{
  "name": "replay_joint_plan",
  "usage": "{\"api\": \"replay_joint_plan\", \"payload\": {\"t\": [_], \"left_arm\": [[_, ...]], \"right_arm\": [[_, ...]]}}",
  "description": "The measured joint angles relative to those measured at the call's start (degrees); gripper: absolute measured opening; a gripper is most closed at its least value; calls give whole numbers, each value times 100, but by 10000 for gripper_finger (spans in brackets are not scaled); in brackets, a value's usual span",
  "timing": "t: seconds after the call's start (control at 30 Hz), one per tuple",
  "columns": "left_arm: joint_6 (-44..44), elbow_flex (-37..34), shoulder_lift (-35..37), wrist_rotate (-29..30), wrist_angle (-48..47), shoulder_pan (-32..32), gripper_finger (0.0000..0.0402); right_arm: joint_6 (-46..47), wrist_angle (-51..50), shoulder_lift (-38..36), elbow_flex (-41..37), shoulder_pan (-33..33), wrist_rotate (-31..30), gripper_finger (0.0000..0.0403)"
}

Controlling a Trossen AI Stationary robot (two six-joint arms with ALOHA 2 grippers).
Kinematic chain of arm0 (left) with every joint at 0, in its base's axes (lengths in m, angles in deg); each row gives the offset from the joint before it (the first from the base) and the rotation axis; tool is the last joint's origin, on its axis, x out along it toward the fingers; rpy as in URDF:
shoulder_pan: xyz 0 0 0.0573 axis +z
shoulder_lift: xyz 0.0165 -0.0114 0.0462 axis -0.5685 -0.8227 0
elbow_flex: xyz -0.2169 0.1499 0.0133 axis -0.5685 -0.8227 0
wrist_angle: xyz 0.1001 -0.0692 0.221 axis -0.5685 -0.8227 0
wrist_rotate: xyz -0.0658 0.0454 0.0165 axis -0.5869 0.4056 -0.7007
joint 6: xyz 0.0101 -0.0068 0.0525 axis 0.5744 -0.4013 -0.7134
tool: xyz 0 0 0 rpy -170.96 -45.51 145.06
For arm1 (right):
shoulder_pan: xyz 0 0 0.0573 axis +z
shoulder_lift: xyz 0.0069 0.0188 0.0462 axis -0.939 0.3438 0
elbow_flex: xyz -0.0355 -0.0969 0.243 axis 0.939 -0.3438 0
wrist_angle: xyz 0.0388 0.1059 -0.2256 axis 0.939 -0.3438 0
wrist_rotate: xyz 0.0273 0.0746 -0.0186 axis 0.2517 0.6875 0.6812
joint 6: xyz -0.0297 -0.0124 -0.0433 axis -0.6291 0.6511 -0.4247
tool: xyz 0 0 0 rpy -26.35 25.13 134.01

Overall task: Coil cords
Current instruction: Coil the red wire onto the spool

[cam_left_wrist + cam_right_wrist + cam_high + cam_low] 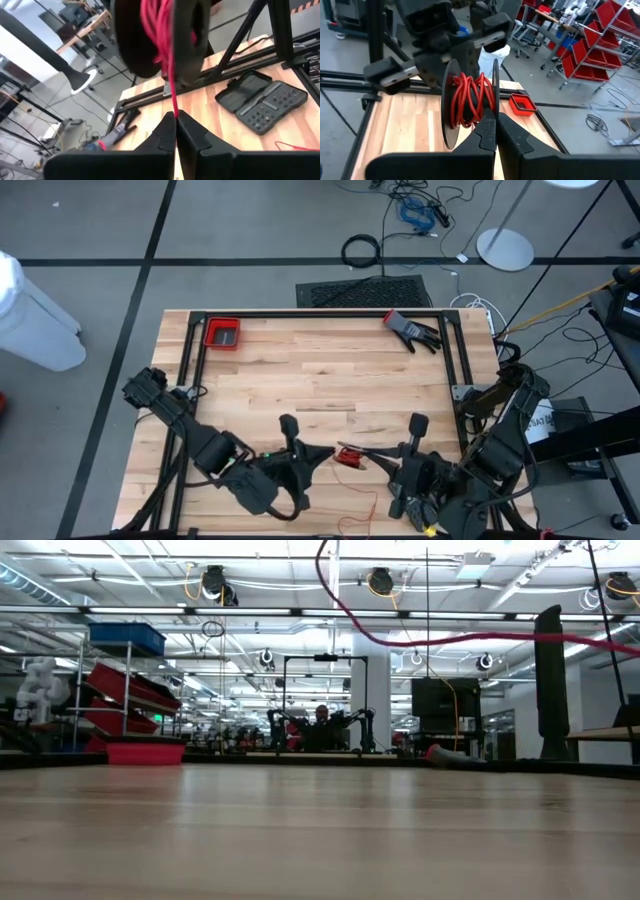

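Note:
A thin red cord is wound on a small spool (470,102) of two round black discs, held up above the table's near edge between both arms. My left gripper (175,117) is shut on the cord just off the spool (160,35). From the other side, my right gripper (493,116) is shut on the spool. In the high view the spool (348,457) sits between the left gripper (318,458) and the right gripper (374,461). A loose stretch of cord (366,508) trails on the table near the front edge. In the low view the cord (430,638) arcs high overhead. My left gripper pinches a single strand of the red cord (174,106) between its two fingertips, a short way from the spool. The strand runs straight and taut from the winding to the fingers. My right gripper is shut on the spool at the lower rim of one black disc (495,100). The fingers come nearly level from the table's right. The spool stands on edge, lifted clear of the table. The fingers hide the exact contact.
A black metal frame (455,350) borders the wooden table. A red tray (222,333) lies at the far left corner and a black glove (412,330) at the far right. A dark grey tool case (260,100) lies on the wood to the right of the spool.

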Motion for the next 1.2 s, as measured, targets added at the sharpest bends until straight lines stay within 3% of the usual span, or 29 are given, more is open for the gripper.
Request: {"api": "replay_joint_plan", "payload": {"t": [0.37, 0.53, 0.73, 0.87, 1.0, 1.2], "left_arm": [[128, 0, 2, -184, -323, -165, 141], [126, 0, 49, -211, -309, -457, 182], [116, 0, 299, -42, -186, -870, 192], [-125, 0, 387, 309, 474, -952, 192], [-549, 2, 310, 235, 1067, -843, 191], [-930, 2, 81, 167, 1169, -520, 191]], "right_arm": [[-160, 121, -2, -2, 101, 59, 0], [-196, 129, -2, -2, 138, 51, 0], [-228, 150, -2, -2, 138, 49, 0], [-228, 152, -2, -2, 137, 49, 0], [-228, 152, -2, -2, 125, 64, 0], [-241, 154, -2, -2, 125, 220, 0]]}}
